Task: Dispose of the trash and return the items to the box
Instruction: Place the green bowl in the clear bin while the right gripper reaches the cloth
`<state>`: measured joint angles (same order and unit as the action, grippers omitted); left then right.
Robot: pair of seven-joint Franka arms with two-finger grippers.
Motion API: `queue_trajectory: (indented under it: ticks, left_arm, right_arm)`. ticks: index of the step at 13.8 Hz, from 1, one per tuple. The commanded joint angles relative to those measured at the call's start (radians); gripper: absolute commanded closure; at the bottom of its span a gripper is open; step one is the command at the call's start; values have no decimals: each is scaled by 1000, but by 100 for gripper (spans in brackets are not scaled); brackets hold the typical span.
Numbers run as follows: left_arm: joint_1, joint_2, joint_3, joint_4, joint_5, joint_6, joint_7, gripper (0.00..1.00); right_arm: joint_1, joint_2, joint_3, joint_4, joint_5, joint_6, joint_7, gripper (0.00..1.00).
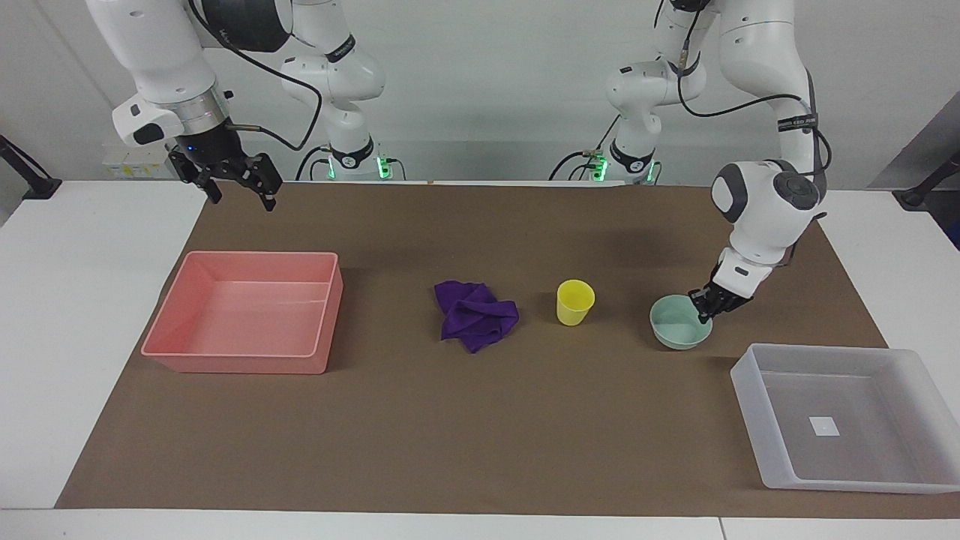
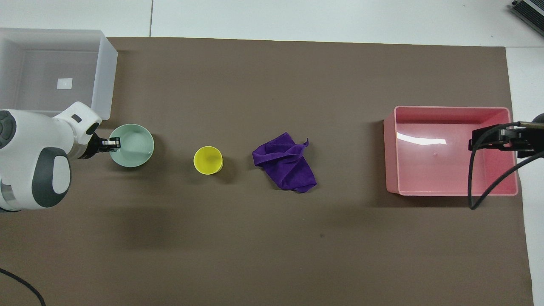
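The pale mint-green bowl [image 1: 677, 328] [image 2: 134, 148] sits on the brown mat, nearer to the robots than the box. My left gripper [image 1: 706, 310] [image 2: 113, 144] is shut on the bowl's rim, on the side toward the left arm's end of the table. The yellow cup [image 1: 575, 302] [image 2: 208, 160] stands upright beside the bowl. Beside the cup lies the crumpled purple cloth [image 1: 476, 315] [image 2: 287, 168]. The translucent box [image 1: 744, 379] [image 2: 104, 76], with a white sticker inside, holds nothing else. My right gripper [image 1: 236, 184] [image 2: 488, 138] waits open in the air over the pink tray's edge.
A pink tray [image 1: 240, 361] [image 2: 389, 157] with nothing in it stands at the right arm's end of the mat. The brown mat [image 1: 480, 435] covers most of the white table. A black cable hangs from the right arm over the pink tray.
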<state>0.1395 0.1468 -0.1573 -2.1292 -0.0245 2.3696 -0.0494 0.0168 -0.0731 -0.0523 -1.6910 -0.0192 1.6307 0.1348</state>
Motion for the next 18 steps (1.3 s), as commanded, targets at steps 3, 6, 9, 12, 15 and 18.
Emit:
queue_trajectory:
  ticks: [3,6,9,12,15,18]
  left_arm:
    - [28,8,4,248,17,-269,16,100]
    - [34,75,4,394,9,-320,14,100]
    - [43,192,4,596,15,-444,14,100]
    - [80,304,5,776,20,-486,16,100]
    - [91,463,13,990,64,-487,16,100]
    - [109,605,22,1133,70,-461,16,100]
  right_arm:
    - [0,-28,0,-41,19,34,16,0]
    - [44,-20,2,-55,10,72,25,0]
    - [106,-5,2,-98,2,159,94,0]
    - [161,47,2,-101,2,236,153,0]
    - [218,108,2,-101,5,313,170,0]
    - [268,179,2,-102,19,389,189,0]
